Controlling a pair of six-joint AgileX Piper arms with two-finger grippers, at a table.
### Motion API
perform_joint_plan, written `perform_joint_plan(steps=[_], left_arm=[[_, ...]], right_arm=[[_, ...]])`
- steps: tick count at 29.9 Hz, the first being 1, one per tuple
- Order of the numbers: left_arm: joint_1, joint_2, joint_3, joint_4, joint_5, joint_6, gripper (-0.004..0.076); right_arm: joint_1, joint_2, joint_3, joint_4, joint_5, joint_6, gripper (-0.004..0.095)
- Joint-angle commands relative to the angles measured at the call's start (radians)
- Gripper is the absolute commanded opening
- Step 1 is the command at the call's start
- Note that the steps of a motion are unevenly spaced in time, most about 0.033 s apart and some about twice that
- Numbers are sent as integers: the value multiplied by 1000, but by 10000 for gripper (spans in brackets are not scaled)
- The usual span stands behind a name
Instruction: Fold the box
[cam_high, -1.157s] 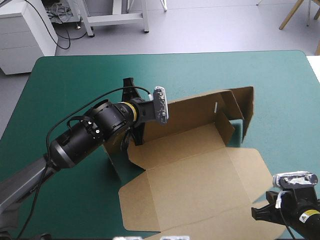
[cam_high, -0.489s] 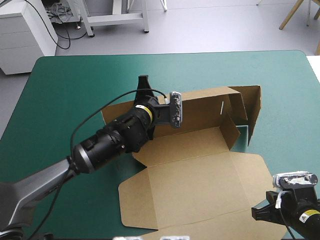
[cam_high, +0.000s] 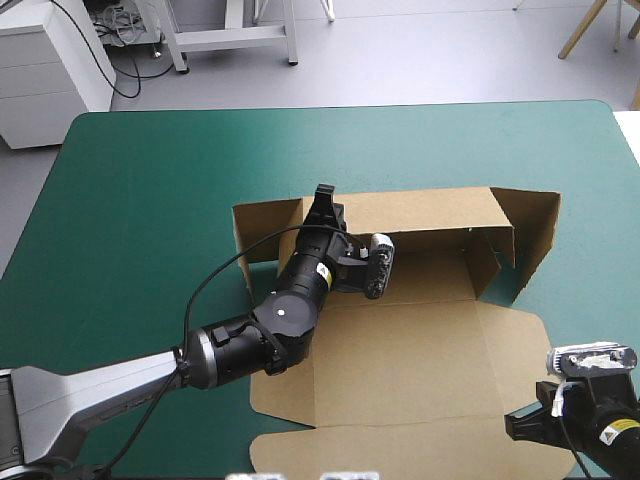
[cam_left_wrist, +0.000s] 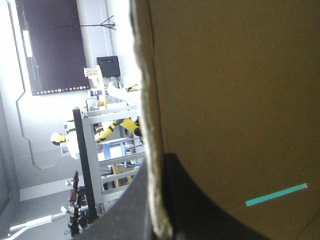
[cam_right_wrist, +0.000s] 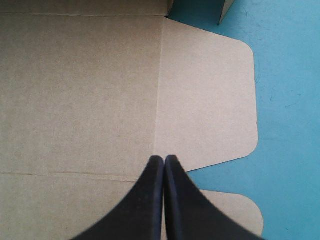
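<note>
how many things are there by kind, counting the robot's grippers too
brown box: 1
grippers: 2, the left gripper and the right gripper
teal-green table: 1
total: 4

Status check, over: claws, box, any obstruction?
Left claw shut on box, far wall raised. Right claw shut, over flat lid. No obstruction seen.
</note>
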Motion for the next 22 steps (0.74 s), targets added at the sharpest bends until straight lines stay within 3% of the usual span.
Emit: perform_joint_plan(steps=[1, 17, 19, 22], left_arm=[[-8, -22, -23, 94, 17, -39, -10], [-8, 61, -22, 257, 64, -266, -10], [-8, 61, -22, 257, 69, -275, -10], [-8, 61, -22, 257, 68, -278, -10]], right_arm=[[2, 9, -25, 6, -55, -8, -19], [2, 9, -25, 6, -65, -5, -7], [2, 9, -25, 6, -65, -5, 56], [2, 9, -25, 8, -67, 13, 235]])
